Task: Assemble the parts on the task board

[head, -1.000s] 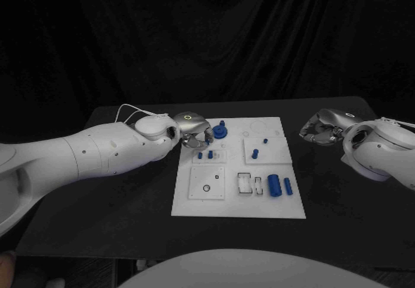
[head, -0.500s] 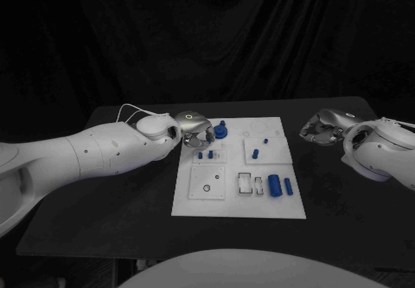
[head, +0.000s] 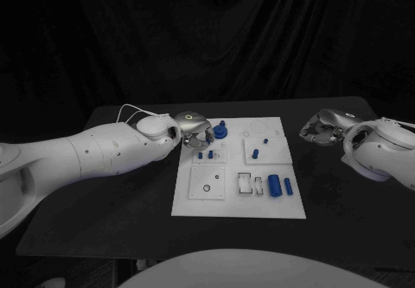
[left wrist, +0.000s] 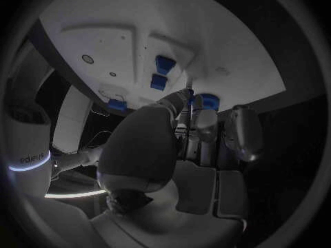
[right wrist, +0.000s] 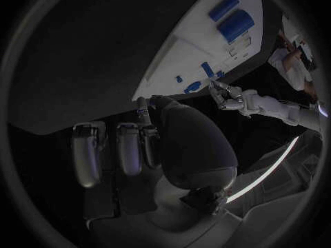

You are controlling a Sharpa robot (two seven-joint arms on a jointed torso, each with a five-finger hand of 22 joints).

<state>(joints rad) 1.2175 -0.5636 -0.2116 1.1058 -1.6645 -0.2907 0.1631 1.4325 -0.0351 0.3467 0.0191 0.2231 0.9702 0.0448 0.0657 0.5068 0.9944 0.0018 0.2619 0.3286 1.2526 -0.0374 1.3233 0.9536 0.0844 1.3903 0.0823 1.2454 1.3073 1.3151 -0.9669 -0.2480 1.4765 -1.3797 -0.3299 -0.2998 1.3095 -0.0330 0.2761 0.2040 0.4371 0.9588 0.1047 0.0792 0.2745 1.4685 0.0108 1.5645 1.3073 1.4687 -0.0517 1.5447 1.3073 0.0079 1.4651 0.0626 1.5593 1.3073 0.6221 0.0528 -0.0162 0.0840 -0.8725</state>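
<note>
**Q:** What stands at the left of the head view?

**A:** The left arm (head: pixel 95 157) reaches in across the black table (head: pixel 129 204). Its left hand (head: pixel 195 131) hangs over the far left corner of the task board (head: pixel 238 207), fingers pointing down beside a stacked blue part (head: pixel 220 129) that stands upright there. In the left wrist view the fingertips (left wrist: pixel 185 96) lie just next to that part (left wrist: pixel 207 100); whether they grip it or merely sit beside it cannot be told.

**Q:** How are the parts laid out on the board?

**A:** Just nearer than the hand, two short blue pegs (head: pixel 206 155) stand in a small raised panel. Below them lies a panel with a dark ring (head: pixel 206 188). Right of the ring sit two narrow rectangular slots (head: pixel 250 183), then a thick blue cylinder (head: pixel 273 185) and a thinner blue rod (head: pixel 287 186), both lying flat and side by side. Farther back, a square panel carries two more small blue pegs (head: pixel 259 149).

**Q:** And at the right?

**A:** The right hand (head: pixel 322 129) rests off the board, over bare table near the far right corner, well apart from every part. Its fingers (right wrist: pixel 129 146) are curled inward with nothing in them, as the right wrist view shows
</note>
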